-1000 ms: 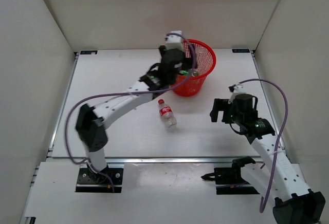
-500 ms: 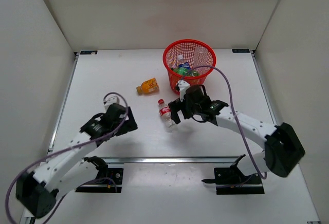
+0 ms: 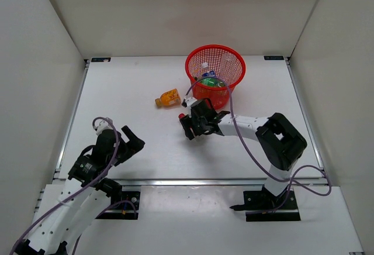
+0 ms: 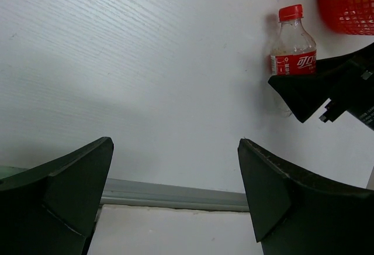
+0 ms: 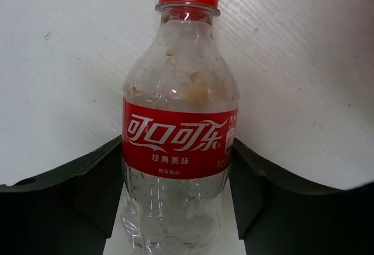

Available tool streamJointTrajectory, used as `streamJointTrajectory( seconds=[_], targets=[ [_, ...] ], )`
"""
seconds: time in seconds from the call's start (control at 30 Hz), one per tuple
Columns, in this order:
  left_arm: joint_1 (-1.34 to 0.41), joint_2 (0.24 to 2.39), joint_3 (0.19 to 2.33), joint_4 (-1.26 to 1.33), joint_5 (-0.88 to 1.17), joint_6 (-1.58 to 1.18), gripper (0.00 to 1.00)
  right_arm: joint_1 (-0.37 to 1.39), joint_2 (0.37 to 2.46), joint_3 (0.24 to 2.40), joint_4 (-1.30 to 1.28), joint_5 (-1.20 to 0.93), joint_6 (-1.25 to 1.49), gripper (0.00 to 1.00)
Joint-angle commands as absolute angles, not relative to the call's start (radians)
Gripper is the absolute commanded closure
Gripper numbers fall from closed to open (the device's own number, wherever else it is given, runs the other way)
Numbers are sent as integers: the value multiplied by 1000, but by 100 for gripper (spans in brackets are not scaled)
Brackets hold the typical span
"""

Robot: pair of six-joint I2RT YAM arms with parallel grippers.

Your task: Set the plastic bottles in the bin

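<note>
A clear bottle with a red label and red cap (image 5: 175,144) lies on the white table, cap (image 3: 182,116) pointing to the back and slightly left. My right gripper (image 3: 190,125) (image 5: 176,150) is shut on it, one finger pressed against each side of its lower body. The left wrist view shows that bottle (image 4: 293,50) too, with the right fingers (image 4: 315,91) across its lower half. An orange-filled bottle (image 3: 168,98) lies on its side left of the red mesh bin (image 3: 193,62), which holds green and blue-labelled bottles (image 3: 209,79). My left gripper (image 3: 131,141) (image 4: 175,144) hangs open and empty at the near left.
The bin (image 4: 347,3) stands just behind the right gripper. White walls enclose the table on three sides. A metal rail (image 3: 193,180) runs along the near edge.
My right gripper slid left over the red-label bottle and its jaws closed onto it. The left arm drew back further toward the near-left corner, staying open.
</note>
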State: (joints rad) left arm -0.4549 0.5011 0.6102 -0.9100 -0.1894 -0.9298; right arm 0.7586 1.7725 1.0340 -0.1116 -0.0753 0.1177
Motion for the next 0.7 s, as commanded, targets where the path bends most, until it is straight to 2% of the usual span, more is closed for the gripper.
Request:
streamJointTrajectory(
  seconds=[0.0,0.13,0.2,0.33,0.43,0.57,0.67],
  targets=[
    [-457,495,612,-917,-186,-948,1,799,1775,1022,-60,47,103,40],
    [-431,520,621,-913,-173,-919,2,836,1726,1032,-147,64,120,65],
    [-437,517,623,-907,-170,-910,1,857,1649,1023,-184,60,132,72],
    [-437,526,611,-897,-181,-926,2,897,1456,1022,-276,39,104,77],
    [-431,537,588,-859,-152,-934,2,882,1369,1107,-293,29,80,74],
    [-425,546,577,-836,-141,-934,1,720,1348,1283,-247,9,25,72],
    [-417,581,591,-851,-150,-899,2,580,1408,1426,-235,-26,-23,75]
  ],
)
